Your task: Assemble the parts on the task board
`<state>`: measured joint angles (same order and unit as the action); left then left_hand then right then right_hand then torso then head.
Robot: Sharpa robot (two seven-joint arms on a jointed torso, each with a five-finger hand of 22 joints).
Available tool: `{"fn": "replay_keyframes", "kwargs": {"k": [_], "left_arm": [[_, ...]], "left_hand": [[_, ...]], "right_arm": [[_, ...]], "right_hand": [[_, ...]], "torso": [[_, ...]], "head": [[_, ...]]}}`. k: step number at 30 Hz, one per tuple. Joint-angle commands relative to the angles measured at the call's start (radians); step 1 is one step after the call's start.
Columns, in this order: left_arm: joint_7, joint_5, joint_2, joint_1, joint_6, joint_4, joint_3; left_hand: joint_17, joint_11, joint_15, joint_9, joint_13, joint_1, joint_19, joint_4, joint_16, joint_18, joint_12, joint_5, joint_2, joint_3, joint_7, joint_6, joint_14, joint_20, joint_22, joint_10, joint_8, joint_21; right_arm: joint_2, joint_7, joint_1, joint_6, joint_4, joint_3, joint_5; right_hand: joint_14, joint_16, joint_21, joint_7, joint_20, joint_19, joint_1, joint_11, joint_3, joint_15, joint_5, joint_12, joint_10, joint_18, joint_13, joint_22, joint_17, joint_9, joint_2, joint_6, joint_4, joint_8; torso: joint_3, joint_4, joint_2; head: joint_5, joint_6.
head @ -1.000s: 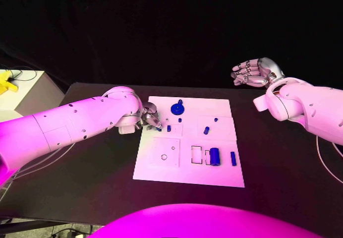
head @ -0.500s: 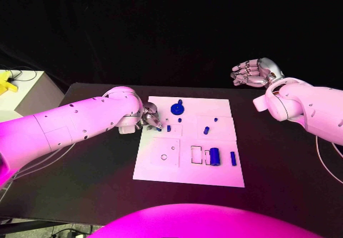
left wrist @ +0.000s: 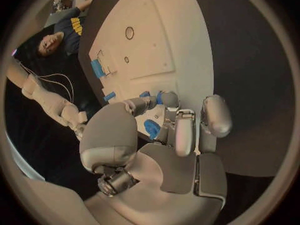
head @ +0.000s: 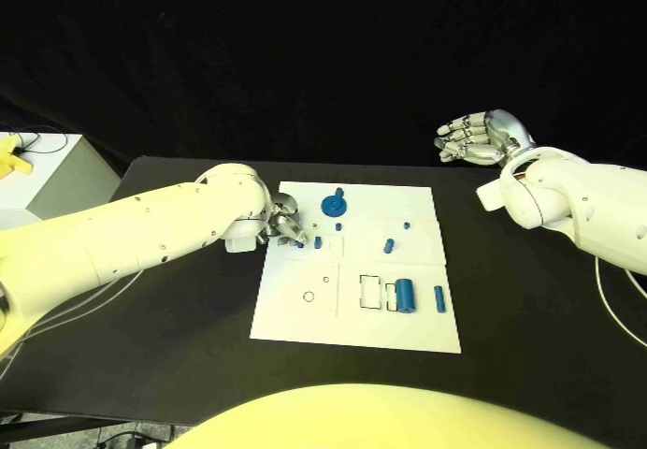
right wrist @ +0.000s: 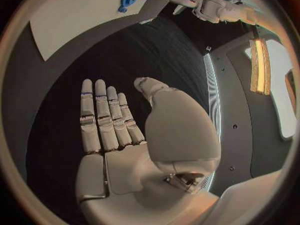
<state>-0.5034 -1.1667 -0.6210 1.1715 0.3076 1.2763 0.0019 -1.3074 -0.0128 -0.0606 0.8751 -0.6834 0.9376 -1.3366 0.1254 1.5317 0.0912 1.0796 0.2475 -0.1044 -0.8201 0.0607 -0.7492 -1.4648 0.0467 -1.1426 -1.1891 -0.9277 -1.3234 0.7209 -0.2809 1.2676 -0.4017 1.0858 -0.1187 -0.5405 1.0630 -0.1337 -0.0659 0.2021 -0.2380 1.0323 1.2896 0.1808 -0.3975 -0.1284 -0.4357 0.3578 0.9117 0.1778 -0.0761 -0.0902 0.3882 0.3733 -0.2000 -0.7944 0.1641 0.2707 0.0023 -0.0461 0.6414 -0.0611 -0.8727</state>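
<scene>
On the near half of the board [head: 353,323], a fat blue cylinder [head: 403,295] lies beside a rectangular slot [head: 371,292], with a slim blue bar [head: 438,298] just to its right. Left of the slot, the board shows a small round hole [head: 309,296]. Farther back, a short peg [head: 388,246] lies near the board's middle, and a blue gear [head: 335,204] sits toward the far edge. The left hand [head: 280,224] rests over the board's left edge, its fingers [left wrist: 167,101] curled in around a small blue part [left wrist: 152,128]. At the worktop's [head: 539,309] far right corner, well away from the board, the right hand [head: 475,137] hangs raised, its fingers [right wrist: 103,120] straight, side by side, holding nothing.
</scene>
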Motion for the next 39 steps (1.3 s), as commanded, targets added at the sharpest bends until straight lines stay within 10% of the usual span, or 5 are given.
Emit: {"fn": "replay_keyframes", "kwargs": {"k": [1,39], "left_arm": [[0.006,-0.002,0.006,-0.005,0.028,0.0,-0.007],[0.003,-0.036,-0.004,-0.006,0.004,-0.014,-0.007]], "left_hand": [[-0.214,-0.003,-0.008,0.0,-0.001,-0.017,-0.005,-0.137,0.006,0.001,0.003,0.006,-0.008,-0.127,-0.007,0.001,-0.089,-0.002,-0.001,-0.007,0.004,-0.003],[-0.205,-0.002,-0.009,-0.019,0.012,-0.042,-0.004,0.116,-0.002,0.002,0.006,-0.026,-0.084,0.335,-0.008,-0.016,-0.085,-0.005,0.009,0.023,0.023,0.016]], "right_arm": [[0.0,-0.007,0.0,0.002,0.001,0.001,-0.007],[0.003,-0.008,-0.003,0.004,0.002,0.001,-0.006]], "right_hand": [[0.005,0.003,-0.006,0.041,0.0,0.004,-0.008,-0.001,-0.007,-0.001,-0.007,0.006,0.006,0.007,0.001,0.001,-0.001,-0.001,-0.002,-0.003,0.001,-0.001],[0.005,0.005,-0.005,0.042,0.0,0.005,-0.011,0.0,-0.012,-0.001,-0.008,0.006,0.006,0.006,0.005,0.004,-0.003,-0.003,-0.003,-0.003,-0.001,-0.002]], "torso": [[0.0004,-0.0007,0.0],[-0.0013,-0.0008,-0.001]], "head": [[0.001,0.0],[0.003,0.0]]}}
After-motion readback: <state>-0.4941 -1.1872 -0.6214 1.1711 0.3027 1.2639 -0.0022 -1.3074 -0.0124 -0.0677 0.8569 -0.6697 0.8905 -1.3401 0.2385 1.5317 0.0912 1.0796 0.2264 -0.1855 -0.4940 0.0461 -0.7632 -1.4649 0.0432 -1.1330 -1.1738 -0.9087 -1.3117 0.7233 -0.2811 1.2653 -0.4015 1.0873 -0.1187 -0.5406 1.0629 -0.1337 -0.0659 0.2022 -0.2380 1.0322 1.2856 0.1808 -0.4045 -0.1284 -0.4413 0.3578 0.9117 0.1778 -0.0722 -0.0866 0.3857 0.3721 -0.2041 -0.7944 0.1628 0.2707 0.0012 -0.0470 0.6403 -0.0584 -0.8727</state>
